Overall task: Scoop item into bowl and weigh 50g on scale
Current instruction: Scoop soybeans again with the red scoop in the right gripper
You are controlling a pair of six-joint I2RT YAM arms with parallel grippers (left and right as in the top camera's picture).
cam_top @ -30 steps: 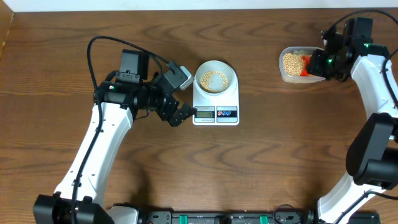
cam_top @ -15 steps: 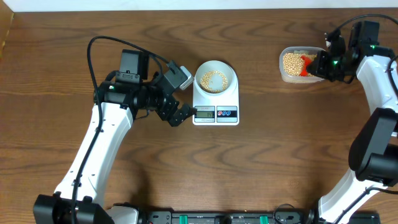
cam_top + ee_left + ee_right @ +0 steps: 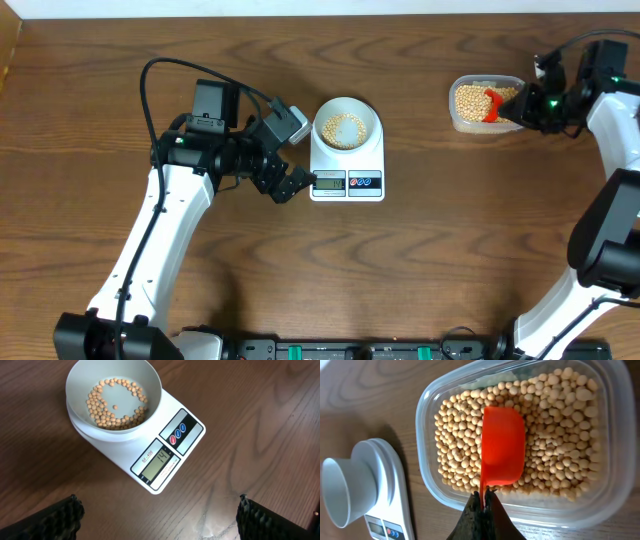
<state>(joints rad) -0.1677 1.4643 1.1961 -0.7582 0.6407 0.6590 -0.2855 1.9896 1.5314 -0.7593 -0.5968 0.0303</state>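
At the left of the counter (image 3: 420, 260), the left claw (image 3: 292, 186) is held raised just beside the front-left corner of the scale (image 3: 347, 182), with its fingers (image 3: 60, 517) spread wide apart and nothing clamped between them. Near the middle of the counter the scale is set flat, and the bowl (image 3: 150, 385) is seated on its rear part. A thin, loose scatter of beans (image 3: 107, 412) is spread over the bowl's floor, and 14 is shown on the grey display. To the right, well apart from the scale, a clear plastic container (image 3: 427, 480) is filled with many more beans. An orange-red scoop (image 3: 502, 452) is held inside this container, over the beans. Its thin handle is pinched by the right claw (image 3: 482, 502), whose fingers are pressed together on it at the container's near wall.
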